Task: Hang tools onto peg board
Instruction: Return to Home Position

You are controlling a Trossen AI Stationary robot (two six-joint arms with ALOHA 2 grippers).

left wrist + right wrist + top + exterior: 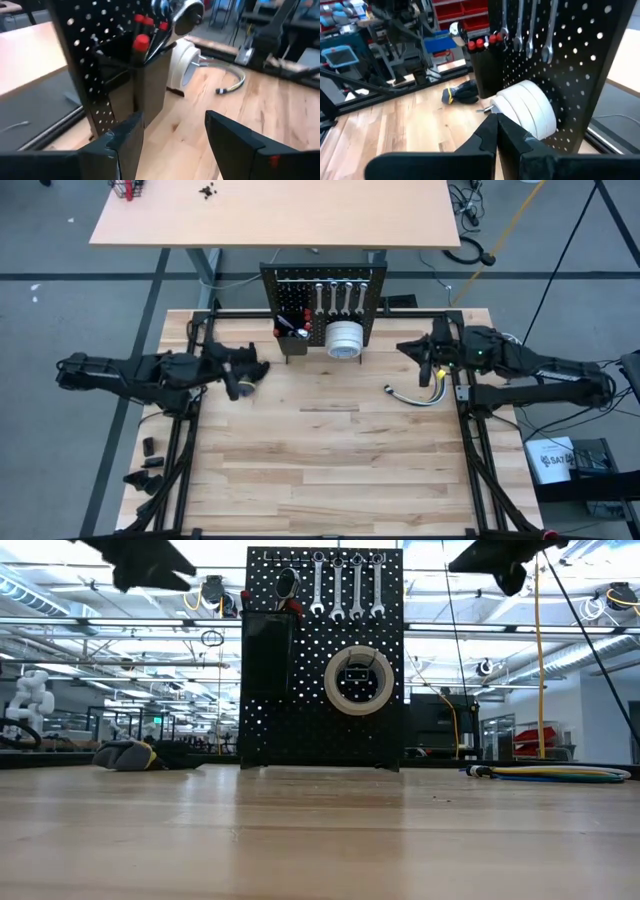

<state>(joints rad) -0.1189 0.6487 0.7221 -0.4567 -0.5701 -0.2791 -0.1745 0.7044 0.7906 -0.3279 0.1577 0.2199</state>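
The black peg board (322, 305) stands upright at the table's far edge. Four silver wrenches (347, 585) hang from hooks along its top. White tape rolls (358, 680) hang on a peg at its middle. Red- and black-handled screwdrivers (142, 35) stand in its black box bin (135, 75). My left gripper (172, 135) is open and raised left of the board, with nothing between its fingers. My right gripper (497, 125) is shut and empty, raised right of the board and pointing toward the tape rolls (527, 107).
Black gloves (247, 386) lie on the table under my left gripper, near the board's left. Thin curved cables (418, 396) lie at the right, below my right gripper. A tan table (280, 215) stands behind the board. The near half of the wooden tabletop (330, 470) holds only a few small black parts at its left edge.
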